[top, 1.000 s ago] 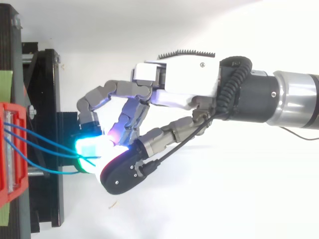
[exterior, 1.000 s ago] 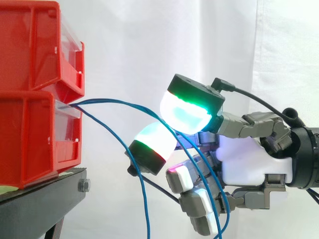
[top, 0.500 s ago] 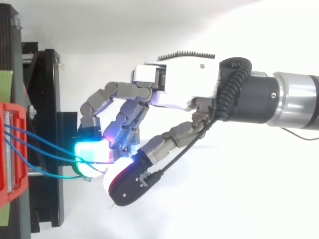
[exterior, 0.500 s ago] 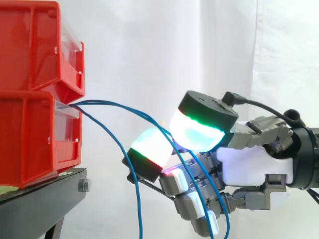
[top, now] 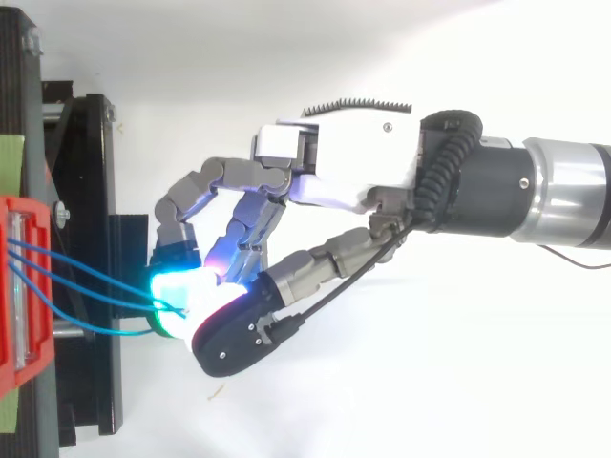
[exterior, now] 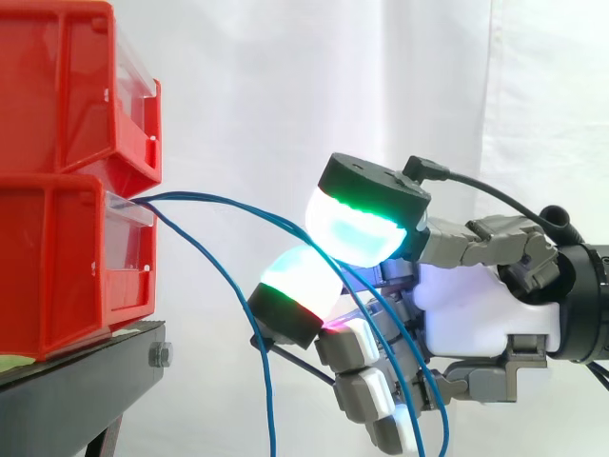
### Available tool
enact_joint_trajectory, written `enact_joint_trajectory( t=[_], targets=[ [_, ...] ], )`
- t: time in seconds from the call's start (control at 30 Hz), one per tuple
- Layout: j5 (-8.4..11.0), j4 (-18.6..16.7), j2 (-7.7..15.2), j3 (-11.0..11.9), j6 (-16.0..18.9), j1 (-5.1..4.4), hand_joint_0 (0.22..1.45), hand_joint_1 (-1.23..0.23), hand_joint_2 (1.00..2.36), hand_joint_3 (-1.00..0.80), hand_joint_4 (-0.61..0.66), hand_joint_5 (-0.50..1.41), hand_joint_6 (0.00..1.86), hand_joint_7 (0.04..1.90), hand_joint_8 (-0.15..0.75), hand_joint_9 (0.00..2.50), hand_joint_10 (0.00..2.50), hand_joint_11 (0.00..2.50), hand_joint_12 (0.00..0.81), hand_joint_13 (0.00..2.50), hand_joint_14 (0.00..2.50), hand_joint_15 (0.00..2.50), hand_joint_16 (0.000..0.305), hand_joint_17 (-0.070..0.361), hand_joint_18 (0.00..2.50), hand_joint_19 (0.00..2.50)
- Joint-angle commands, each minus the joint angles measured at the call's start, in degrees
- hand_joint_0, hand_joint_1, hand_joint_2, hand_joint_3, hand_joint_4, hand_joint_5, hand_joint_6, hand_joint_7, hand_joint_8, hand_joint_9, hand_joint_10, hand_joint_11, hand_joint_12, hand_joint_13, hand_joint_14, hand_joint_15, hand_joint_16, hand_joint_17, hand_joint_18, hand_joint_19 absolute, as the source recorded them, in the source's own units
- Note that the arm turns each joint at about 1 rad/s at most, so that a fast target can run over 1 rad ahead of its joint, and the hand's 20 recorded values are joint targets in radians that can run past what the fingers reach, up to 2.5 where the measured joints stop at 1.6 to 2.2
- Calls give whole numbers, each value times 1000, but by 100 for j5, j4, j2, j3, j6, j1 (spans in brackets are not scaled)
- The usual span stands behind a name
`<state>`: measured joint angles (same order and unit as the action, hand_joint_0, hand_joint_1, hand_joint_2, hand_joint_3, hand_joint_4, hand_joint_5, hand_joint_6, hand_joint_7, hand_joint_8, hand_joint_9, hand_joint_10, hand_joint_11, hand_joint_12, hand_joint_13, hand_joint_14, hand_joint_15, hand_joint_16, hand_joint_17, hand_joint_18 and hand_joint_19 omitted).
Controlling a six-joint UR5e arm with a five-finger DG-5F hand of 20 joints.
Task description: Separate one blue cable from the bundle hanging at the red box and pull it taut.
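Several thin blue cables (exterior: 228,202) come out of the lower red box (exterior: 57,267) and arc right and down. One of them drops steeply beside the stand (exterior: 252,343). My hand (exterior: 466,309) reaches in from the right, level with the box front. Its two green-glowing fingertips (exterior: 357,224) are closed toward each other, with the upper cables running between them and on down past the palm. From above, the hand (top: 353,172) meets the cables (top: 86,281) at the glowing pads, just off the red box (top: 24,286).
A second red box (exterior: 67,86) sits stacked on the lower one. Both rest on the black stand (exterior: 86,381), whose frame (top: 91,239) lies under the pads in the top view. A white curtain hangs behind.
Half a second ago the upper pad had swung down and to the right, away from the lower one. It has come back up and left, closing on the cables again.
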<state>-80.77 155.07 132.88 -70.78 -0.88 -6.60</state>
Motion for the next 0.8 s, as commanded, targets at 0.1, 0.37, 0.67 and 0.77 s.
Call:
enact_joint_trajectory(
  t=[0.1, 0.37, 0.67, 0.77],
  targets=[
    [0, 14, 1, 3, -18, 1, 764, -904, 1013, -290, 65, -204, 953, 1003, 360, 970, 14, 976, 385, 1096, 21, 686, 45, 102, 1056, 719],
    [0, 357, 1, 3, -26, 36, 767, -914, 1000, -500, 95, -183, 931, 1018, 368, 1074, 15, 1020, 381, 1149, 24, 700, 44, 98, 1101, 702],
    [0, 418, -8, -6, -26, 45, 612, -842, 1000, -500, 50, -109, 915, 1184, 368, 1181, 17, 996, 379, 1187, 24, 726, 43, 96, 1111, 747],
    [-17, 418, -8, 3, -26, 54, 572, -736, 1000, -500, 0, -90, 902, 1219, 365, 1223, 17, 960, 376, 1208, 24, 735, 43, 96, 1124, 757]
  ],
)
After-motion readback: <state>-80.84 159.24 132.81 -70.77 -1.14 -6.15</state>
